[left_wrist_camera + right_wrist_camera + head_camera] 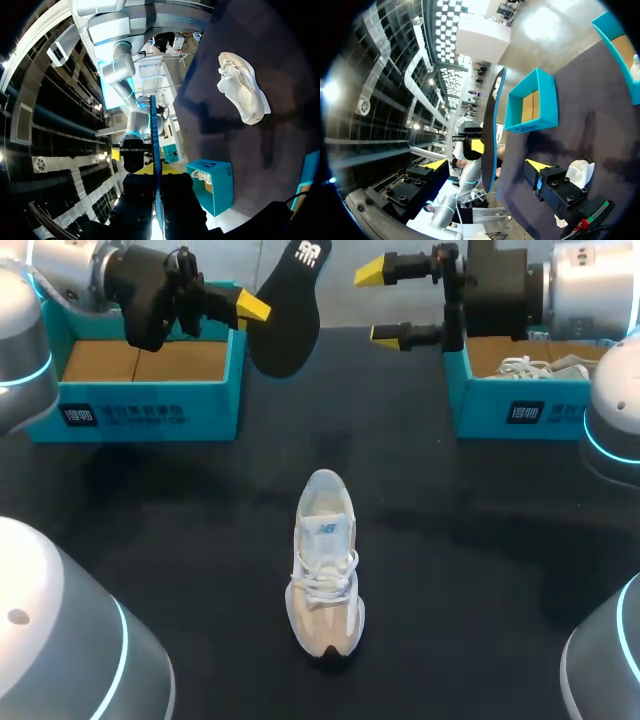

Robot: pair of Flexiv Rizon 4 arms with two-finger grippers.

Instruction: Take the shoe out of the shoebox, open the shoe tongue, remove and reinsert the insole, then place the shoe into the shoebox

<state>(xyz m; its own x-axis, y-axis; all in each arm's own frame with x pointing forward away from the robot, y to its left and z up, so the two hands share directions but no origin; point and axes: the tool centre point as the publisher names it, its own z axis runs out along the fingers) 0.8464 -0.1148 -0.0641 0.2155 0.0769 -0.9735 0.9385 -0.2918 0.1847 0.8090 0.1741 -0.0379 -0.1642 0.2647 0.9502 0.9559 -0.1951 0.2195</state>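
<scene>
My left gripper (254, 311) hangs above the back of the table, shut on the forefoot end of a black insole (290, 320) that stands on edge. The left wrist view shows the insole (155, 150) edge-on, clamped between the dark fingers. My right gripper (378, 304) is open, facing the insole from the right and a little apart from it. In the right wrist view the insole (492, 125) lies ahead of the open yellow tips of the right gripper (487, 165). The beige and white shoe (325, 570) sits upright on the dark table's middle, toe toward the front, with nothing touching it.
A teal shoebox (150, 405) stands at the back left, its brown floor bare. A second teal shoebox (520, 410) at the back right holds another white shoe (540, 367). My arm bases fill the front corners.
</scene>
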